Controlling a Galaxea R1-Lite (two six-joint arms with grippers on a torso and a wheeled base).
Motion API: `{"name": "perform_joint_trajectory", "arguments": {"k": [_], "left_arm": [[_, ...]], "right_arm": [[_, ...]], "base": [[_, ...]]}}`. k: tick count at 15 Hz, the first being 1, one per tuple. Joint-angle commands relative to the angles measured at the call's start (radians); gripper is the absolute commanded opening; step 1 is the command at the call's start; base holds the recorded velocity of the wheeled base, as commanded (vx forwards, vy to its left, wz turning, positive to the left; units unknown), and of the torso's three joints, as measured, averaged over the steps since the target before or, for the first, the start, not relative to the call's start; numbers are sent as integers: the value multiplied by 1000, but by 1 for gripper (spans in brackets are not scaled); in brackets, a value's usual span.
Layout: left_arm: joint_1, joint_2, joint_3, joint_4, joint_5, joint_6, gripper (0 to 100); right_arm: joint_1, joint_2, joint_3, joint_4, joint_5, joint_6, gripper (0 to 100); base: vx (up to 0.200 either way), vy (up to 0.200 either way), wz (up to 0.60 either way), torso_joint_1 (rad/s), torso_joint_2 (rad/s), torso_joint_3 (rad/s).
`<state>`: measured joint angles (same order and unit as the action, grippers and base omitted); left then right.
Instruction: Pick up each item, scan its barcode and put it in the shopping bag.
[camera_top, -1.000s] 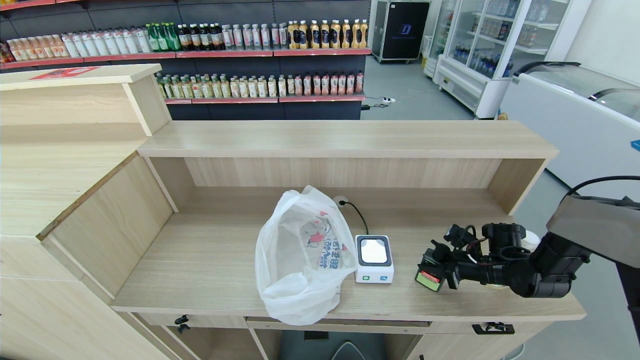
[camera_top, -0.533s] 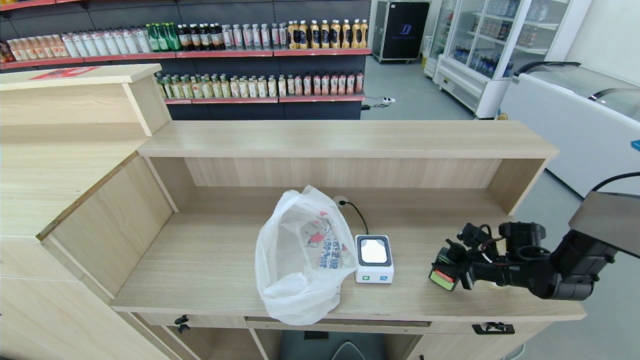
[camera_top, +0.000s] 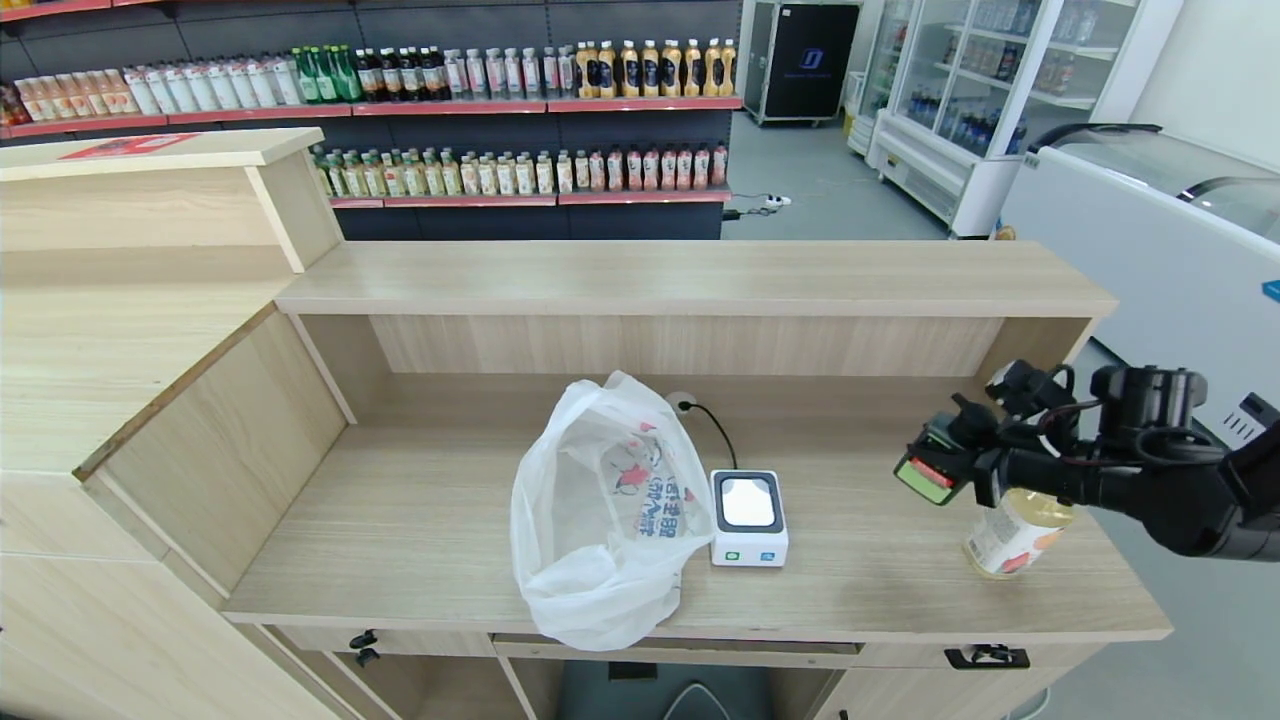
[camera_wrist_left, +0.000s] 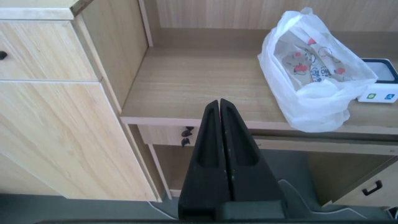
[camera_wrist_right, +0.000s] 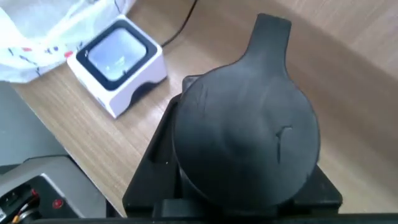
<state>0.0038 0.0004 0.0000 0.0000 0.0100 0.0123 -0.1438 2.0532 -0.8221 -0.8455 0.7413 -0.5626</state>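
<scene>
The right gripper (camera_top: 930, 478) was partly open. The bottle (camera_top: 1012, 538) stood just behind and below it, not picked up. The scanner (camera_top: 748, 518) and shopping bag (camera_top: 600, 520) sat to its left, probably close for quick scanning. The left gripper (camera_wrist_left: 219, 134) was squeezed together, empty.

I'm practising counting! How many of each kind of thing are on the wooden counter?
Plastic shopping bag: 1
Barcode scanner: 1
Drink bottle: 1
Total: 3
</scene>
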Motion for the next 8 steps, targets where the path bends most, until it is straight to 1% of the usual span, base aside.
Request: {"name": "perform_joint_trajectory", "arguments": {"k": [1, 2, 4, 5, 6, 8], "left_arm": [[1, 0, 0, 0, 1, 0, 0], [1, 0, 0, 0, 1, 0, 0], [1, 0, 0, 0, 1, 0, 0], [1, 0, 0, 0, 1, 0, 0], [1, 0, 0, 0, 1, 0, 0], [1, 0, 0, 0, 1, 0, 0]], "right_arm": [[-39, -162, 3, -4, -2, 6, 0], [-65, -199, 17, -9, 1, -7, 0], [-126, -266, 66, -10, -6, -119, 0], [-189, -317, 115, -10, -2, -281, 0], [-230, -354, 155, -26, 18, -404, 0], [-284, -409, 187, -90, 105, -554, 0]], "base": [[0, 0, 0, 0, 0, 0], [0, 0, 0, 0, 0, 0], [0, 0, 0, 0, 0, 0], [0, 0, 0, 0, 0, 0], [0, 0, 0, 0, 0, 0], [0, 0, 0, 0, 0, 0]]}}
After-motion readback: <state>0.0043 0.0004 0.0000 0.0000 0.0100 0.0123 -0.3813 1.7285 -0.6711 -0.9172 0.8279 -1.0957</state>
